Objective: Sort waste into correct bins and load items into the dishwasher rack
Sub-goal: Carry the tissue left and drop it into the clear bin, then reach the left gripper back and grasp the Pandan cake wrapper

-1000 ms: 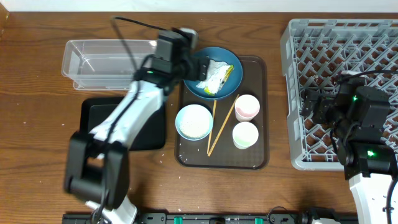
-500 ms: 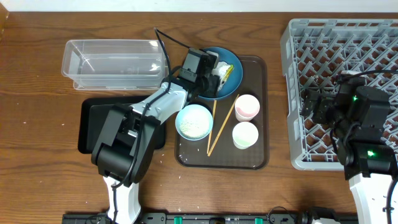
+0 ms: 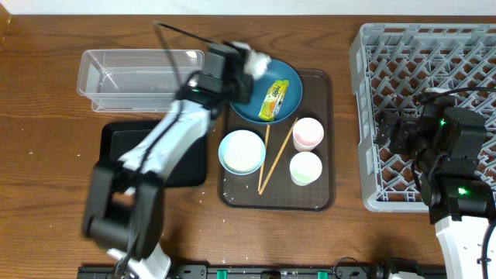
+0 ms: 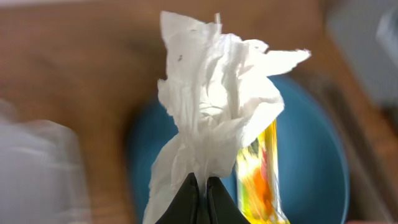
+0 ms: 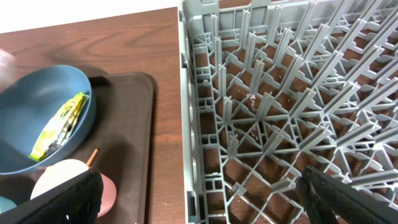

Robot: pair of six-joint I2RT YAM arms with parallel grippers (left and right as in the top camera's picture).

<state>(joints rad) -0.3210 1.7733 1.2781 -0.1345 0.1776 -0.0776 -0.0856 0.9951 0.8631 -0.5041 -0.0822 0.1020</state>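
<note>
Overhead, left fingers (image 3: pixel 243 63): your left arm reaches to the upper-left rim of the dark blue plate (image 3: pixel 288 77). The fingers are clamped on the white wrapper (image 3: pixel 254 59), which bunches just past their tips over the plate's edge.
Overhead, yellow-green packet (image 3: pixel 273 101): it lies flat on the plate, apart from the white wrapper.
Overhead, brown tray (image 3: pixel 318 194): it carries the plate, the pale bowl (image 3: pixel 242 151), a pink-tinted cup (image 3: pixel 308 133) and a green-tinted cup (image 3: pixel 305 167). The chopsticks (image 3: pixel 277 155) lie between the bowl and the cups.
Overhead, bins: the clear tub (image 3: pixel 139 77) sits just left of your left fingers. The black tray (image 3: pixel 116 147) is below it on the counter (image 3: pixel 46 194), partly under the arm.
Overhead, right fingers (image 3: pixel 387 133): they hang over the left part of the grey rack (image 3: pixel 363 101). You cannot judge their gap from here.
Left wrist: the fingertips (image 4: pixel 183 202) are pinched together on the wrapper's lower neck, and the paper fans upward from them. The packet shows just right of the tips, with the blurred plate behind.
Right wrist: your right fingers stand wide apart at the lower corners with nothing between them. The rack fills the right side. The plate with the packet is at the left, well apart.
</note>
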